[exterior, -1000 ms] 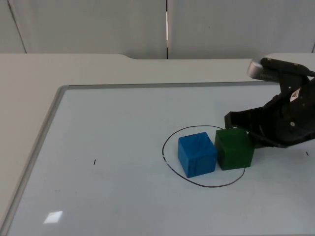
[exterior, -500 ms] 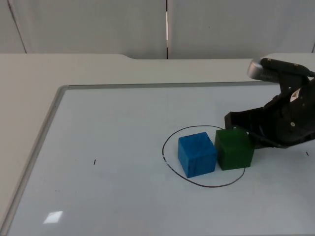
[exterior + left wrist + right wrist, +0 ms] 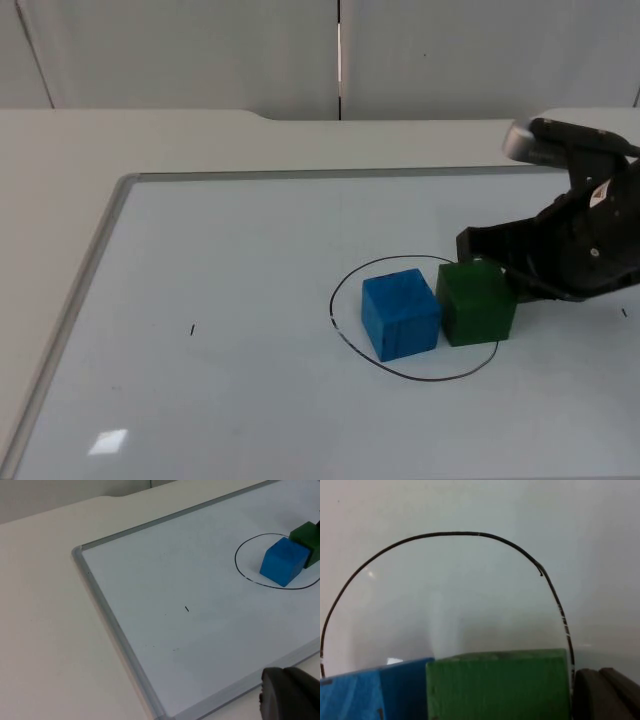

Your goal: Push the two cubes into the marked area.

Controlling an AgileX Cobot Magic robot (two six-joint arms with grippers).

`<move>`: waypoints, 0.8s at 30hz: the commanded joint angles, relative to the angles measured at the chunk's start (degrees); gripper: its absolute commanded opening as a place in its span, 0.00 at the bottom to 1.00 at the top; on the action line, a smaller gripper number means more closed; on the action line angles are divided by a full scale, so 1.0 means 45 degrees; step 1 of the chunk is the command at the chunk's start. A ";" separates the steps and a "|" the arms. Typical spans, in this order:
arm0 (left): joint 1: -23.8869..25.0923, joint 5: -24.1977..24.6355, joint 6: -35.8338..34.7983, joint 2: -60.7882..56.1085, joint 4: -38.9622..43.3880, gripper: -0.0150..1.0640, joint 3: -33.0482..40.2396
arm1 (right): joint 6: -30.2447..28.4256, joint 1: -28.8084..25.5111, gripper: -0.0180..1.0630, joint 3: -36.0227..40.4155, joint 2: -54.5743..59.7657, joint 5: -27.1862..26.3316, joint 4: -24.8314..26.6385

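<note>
A white whiteboard (image 3: 250,300) with a thin grey metal frame and rounded corners lies flat on a pale cream table (image 3: 60,160), which ends at a grey partition wall (image 3: 200,50) split by a dark vertical seam. On the glossy board a thin black circle (image 3: 345,345) is drawn by hand, slightly uneven, and a short black tick mark (image 3: 192,329) sits well apart to its left. Two matte, square-edged cubes stand inside the circle, touching side by side: a blue cube (image 3: 400,314) with a faintly mottled face and a green cube (image 3: 476,301) near the line on the right. The right gripper (image 3: 485,250) rests against the far right side of the green cube; its fingers are together. A black fingertip of the left gripper (image 3: 290,695) hangs over the board's frame, where that arm waits
</note>
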 commanded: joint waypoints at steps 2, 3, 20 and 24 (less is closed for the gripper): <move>-0.0012 -0.0109 0.0001 -0.0059 0.0061 0.01 0.0060 | 0.0218 0.0094 0.02 -0.0068 -0.0002 0.0015 -0.0013; -0.0012 -0.0109 0.0001 -0.0059 0.0061 0.01 0.0060 | 0.0218 0.0094 0.02 -0.0068 -0.0002 0.0015 -0.0013; -0.0012 -0.0109 0.0001 -0.0059 0.0061 0.01 0.0060 | 0.0246 0.0501 0.02 -0.0068 -0.0002 -0.0283 -0.0039; -0.0012 -0.0109 0.0001 -0.0059 0.0061 0.01 0.0060 | 0.0159 0.0501 0.02 -0.0068 -0.0002 -0.0283 -0.0104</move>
